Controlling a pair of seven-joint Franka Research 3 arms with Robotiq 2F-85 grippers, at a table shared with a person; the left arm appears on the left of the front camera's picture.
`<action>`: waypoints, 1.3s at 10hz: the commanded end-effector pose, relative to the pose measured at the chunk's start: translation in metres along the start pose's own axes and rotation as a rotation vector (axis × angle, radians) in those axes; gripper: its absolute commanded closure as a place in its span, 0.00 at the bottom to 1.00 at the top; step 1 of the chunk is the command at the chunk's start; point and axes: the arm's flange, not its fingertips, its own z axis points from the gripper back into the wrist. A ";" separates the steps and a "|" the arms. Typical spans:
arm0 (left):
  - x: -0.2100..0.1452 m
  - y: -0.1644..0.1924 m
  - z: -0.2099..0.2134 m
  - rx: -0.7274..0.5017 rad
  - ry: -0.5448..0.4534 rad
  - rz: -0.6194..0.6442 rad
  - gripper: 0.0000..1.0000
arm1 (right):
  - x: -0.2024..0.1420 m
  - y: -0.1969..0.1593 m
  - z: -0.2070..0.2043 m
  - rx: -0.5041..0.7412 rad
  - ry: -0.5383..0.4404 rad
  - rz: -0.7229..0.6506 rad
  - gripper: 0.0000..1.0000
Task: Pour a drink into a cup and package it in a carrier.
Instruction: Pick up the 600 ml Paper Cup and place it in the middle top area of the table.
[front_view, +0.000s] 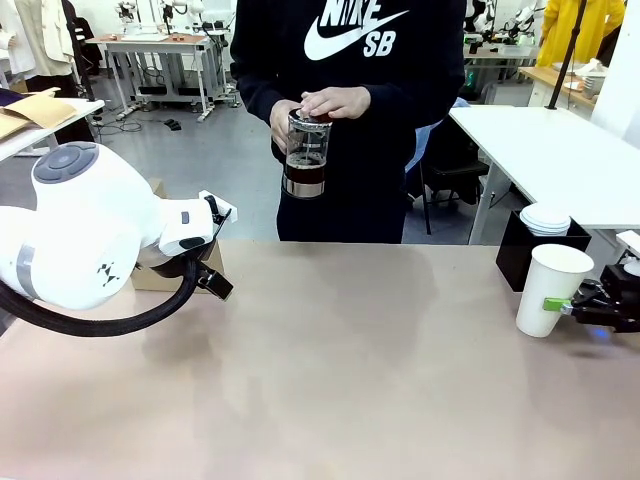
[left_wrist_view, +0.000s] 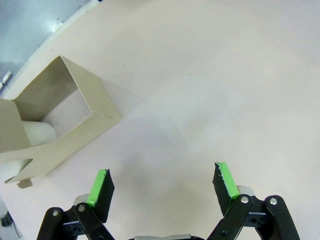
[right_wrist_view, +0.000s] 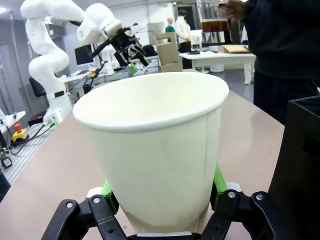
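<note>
The cup (front_view: 552, 288), at 3 o'clock on the table (front_view: 350, 380), is matt white paper. The carafe (front_view: 305, 152) is clear glossy glass with a steel band. The carrier (left_wrist_view: 65, 150), at 9 o'clock, is matt brown cardboard. The table is smooth and matt.

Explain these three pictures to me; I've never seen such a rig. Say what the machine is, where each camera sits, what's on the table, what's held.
It is a robot with two white arms at a table, facing a person. The wide picture comes from a fixed camera between the arms. The other two come from cameras on each wrist, looking along that arm's two fingers. The left fingers stand open over bare table, near the cardboard carrier. The right fingers are shut on a white paper cup standing on the table. Beside it is a black box of white lids. The person's hands hold a glass carafe with dark drink in it.
</note>
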 end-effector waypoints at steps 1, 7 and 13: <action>0.000 0.000 0.000 0.000 0.000 0.001 0.00 | 0.000 0.000 0.000 0.000 0.000 0.000 0.20; 0.000 0.000 0.000 0.000 0.000 0.001 0.00 | 0.093 0.059 -0.142 -0.378 -0.100 0.003 0.20; 0.000 0.000 0.000 0.000 0.000 0.001 0.00 | 0.107 -0.025 -0.258 -0.488 -0.124 -0.073 0.20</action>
